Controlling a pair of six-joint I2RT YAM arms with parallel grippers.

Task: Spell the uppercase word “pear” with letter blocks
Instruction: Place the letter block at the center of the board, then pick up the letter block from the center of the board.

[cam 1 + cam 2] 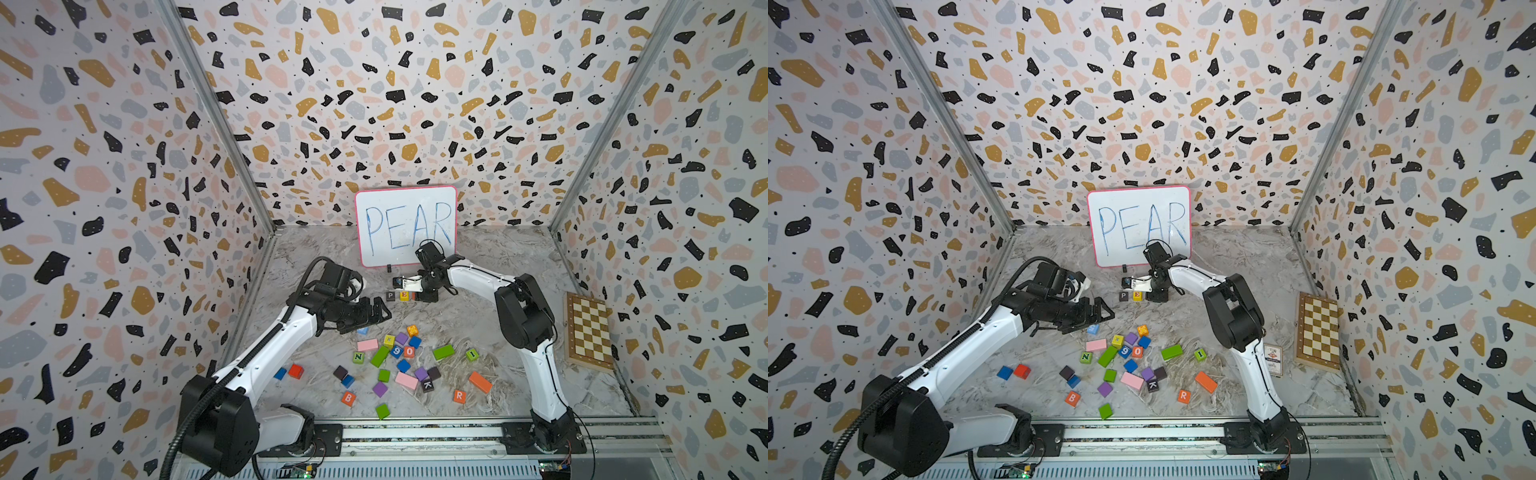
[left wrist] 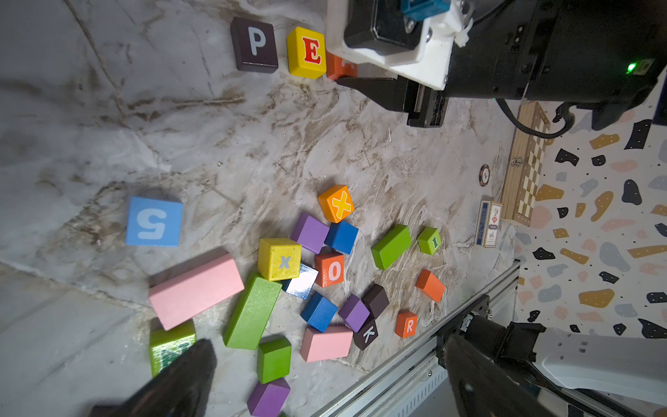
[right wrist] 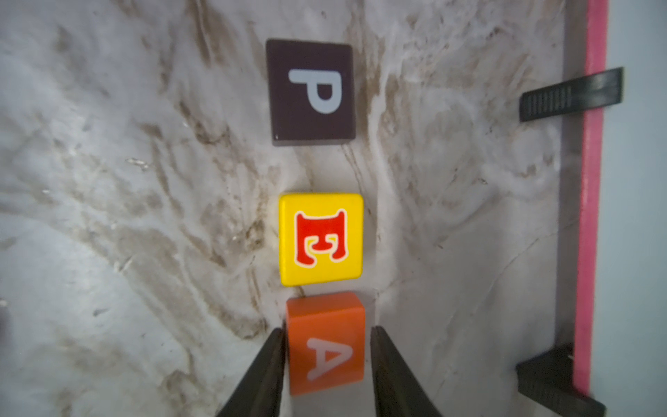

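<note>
**A:** Where is the A block point(image 3: 325, 346) sitting?

**B:** It is lying at the far side, just right of the E block point(image 3: 320, 239), with the P block point(image 3: 311, 92) further left. The right gripper point(image 3: 326, 329) is bracketing it, jaws parted just off its sides and gripping nothing.

**A:** How should the arm be leaving?

**B:** Probably rising straight up, with no sideways drag. The R block point(image 1: 459, 396) is waiting near the front, and the left gripper point(image 1: 384, 311) is hovering open and empty.
</note>
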